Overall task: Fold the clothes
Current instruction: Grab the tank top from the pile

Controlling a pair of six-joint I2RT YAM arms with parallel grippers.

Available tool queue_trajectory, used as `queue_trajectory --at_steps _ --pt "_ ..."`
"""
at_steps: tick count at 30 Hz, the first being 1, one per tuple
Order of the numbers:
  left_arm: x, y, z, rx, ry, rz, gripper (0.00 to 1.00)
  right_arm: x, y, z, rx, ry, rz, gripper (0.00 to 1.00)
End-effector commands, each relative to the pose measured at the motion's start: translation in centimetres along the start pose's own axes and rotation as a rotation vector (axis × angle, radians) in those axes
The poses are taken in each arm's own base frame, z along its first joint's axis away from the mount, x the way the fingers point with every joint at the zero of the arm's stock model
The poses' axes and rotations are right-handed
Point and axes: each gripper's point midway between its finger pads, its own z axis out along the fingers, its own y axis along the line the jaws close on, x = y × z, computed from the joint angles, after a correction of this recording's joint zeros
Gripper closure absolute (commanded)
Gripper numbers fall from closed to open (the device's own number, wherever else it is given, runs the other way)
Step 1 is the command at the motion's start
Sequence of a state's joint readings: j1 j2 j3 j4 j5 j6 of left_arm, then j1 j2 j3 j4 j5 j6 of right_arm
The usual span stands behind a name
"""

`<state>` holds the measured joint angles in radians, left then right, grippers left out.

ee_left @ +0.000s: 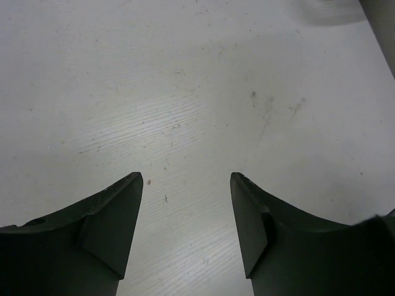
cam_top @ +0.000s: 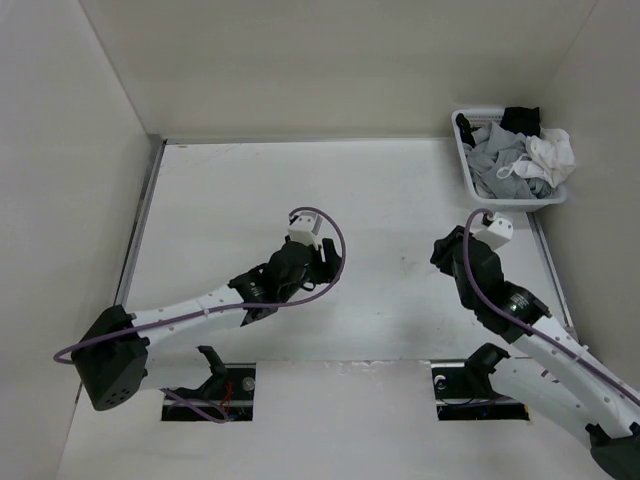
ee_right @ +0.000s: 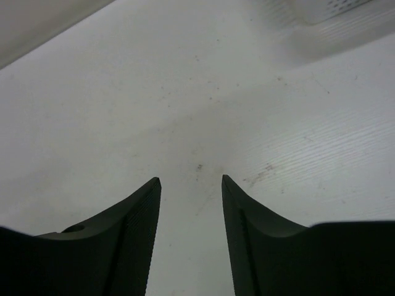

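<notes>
The white garment [cam_top: 552, 152] lies heaped in the basket [cam_top: 464, 152] at the counter's [cam_top: 380, 200] far right corner, beside grey garments [cam_top: 495, 160] and a black garment [cam_top: 520, 118], while the left tool [ee_left: 185, 179] and right tool [ee_right: 191, 180] hover over the counter nearer in, jaws partly open, gripping nothing.

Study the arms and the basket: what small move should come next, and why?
Probably the right gripper should reach toward the basket for the white garment: it and the left gripper stand open, holding nothing, and the garment lies in the basket, nearer that gripper.
</notes>
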<state>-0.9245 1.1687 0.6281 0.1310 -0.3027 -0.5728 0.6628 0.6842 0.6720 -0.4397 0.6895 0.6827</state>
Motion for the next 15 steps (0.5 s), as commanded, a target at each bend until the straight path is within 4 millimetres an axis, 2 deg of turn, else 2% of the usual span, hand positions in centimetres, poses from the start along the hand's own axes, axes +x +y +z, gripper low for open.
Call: queue_trajectory --at_steps 1,6,8,9,11,13,14,15 --pt "-3.8 -2.2 0.4 0.050 -0.092 -0.023 0.42 -0.9 0.6 1.1 -0.031 -0.019 0.021 0.54" --pt "-3.9 -3.8 1.7 0.101 -0.094 -0.016 0.42 -4.1 -0.4 3.1 0.019 -0.078 0.059 0.83" --pt "-3.3 -4.2 2.0 0.124 -0.104 -0.011 0.45 -5.6 -1.2 4.1 0.059 -0.098 0.088 0.95" --pt "-3.0 -4.5 1.9 0.141 -0.114 -0.007 0.47 -6.5 -1.8 4.7 0.086 -0.114 0.103 0.98" --pt "-2.6 -4.9 1.7 0.171 -0.137 0.006 0.60 -8.8 -3.3 6.2 0.148 -0.149 0.114 1.00" --pt "-2.5 -5.2 1.5 0.194 -0.158 0.018 0.82 -11.7 -5.8 7.9 0.239 -0.203 0.123 1.00" --pt "-2.4 -5.2 1.5 0.197 -0.162 0.019 0.90 -13.2 -6.6 8.9 0.264 -0.229 0.135 1.00" --pt "-2.2 -5.1 1.5 0.196 -0.157 0.022 0.93 -14.5 -7.4 10.1 0.285 -0.248 0.144 1.00"
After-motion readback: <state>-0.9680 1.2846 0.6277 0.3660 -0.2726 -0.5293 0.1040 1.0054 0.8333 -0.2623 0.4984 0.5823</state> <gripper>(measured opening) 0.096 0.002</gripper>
